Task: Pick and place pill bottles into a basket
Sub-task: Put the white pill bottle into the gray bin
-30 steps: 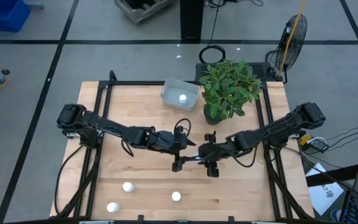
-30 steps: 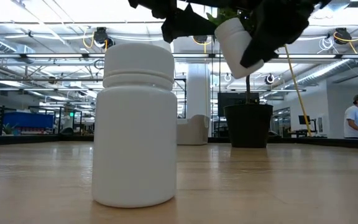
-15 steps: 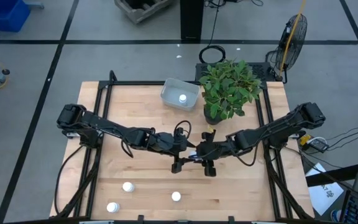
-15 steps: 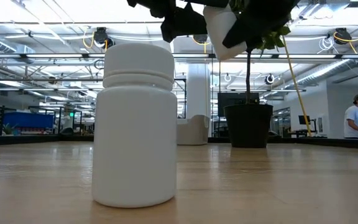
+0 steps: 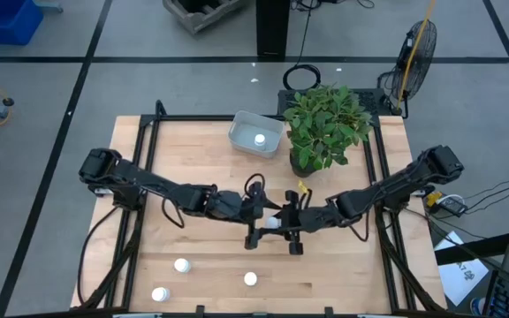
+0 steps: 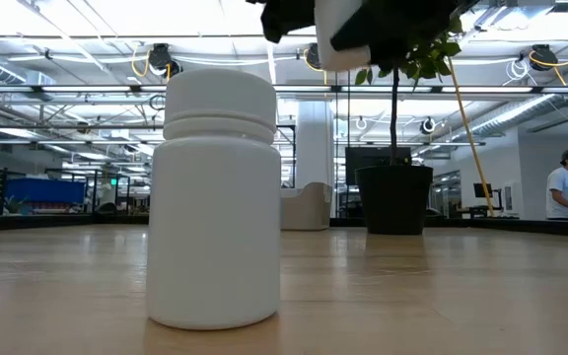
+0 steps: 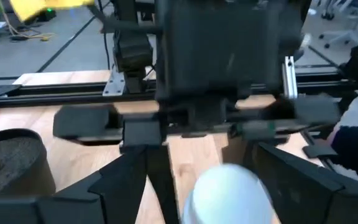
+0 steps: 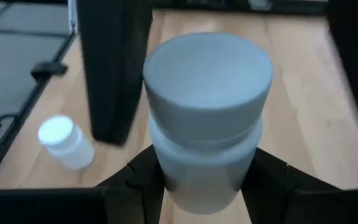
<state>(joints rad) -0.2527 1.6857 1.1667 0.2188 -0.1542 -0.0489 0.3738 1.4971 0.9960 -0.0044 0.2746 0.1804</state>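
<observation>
My right gripper (image 5: 283, 225) is shut on a white pill bottle (image 5: 275, 224) above the middle of the table, its cap pointing upward. My left gripper (image 5: 266, 222) is open and faces it. Its two fingers (image 8: 114, 68) stand on either side of the cap (image 7: 229, 190), apart from it. Three more bottles stand near the front edge (image 5: 181, 265), (image 5: 159, 294), (image 5: 251, 279). Another lies in the pale basket (image 5: 247, 124) at the back. My right gripper pinches the bottle's body (image 8: 204, 177), below the cap, between its two fingers (image 8: 145, 180). The fingers come about level from the table's right side and lie across the bottle. The bottle is lifted clear of the table, cap up.
A leafy potted plant (image 5: 325, 128) stands right of the basket, behind the grippers. One standing bottle (image 6: 215, 197) fills the front of the low view. A black frame rail (image 5: 140, 177) runs along the table's sides. A person (image 6: 565, 192) stands far off in the room.
My right gripper has carried the bottle toward the table's left edge and a little upward, and the bottle has tipped from slanted to about upright. Its cap end now lies between my left gripper's open fingers. Both grippers have drifted slightly upward.
</observation>
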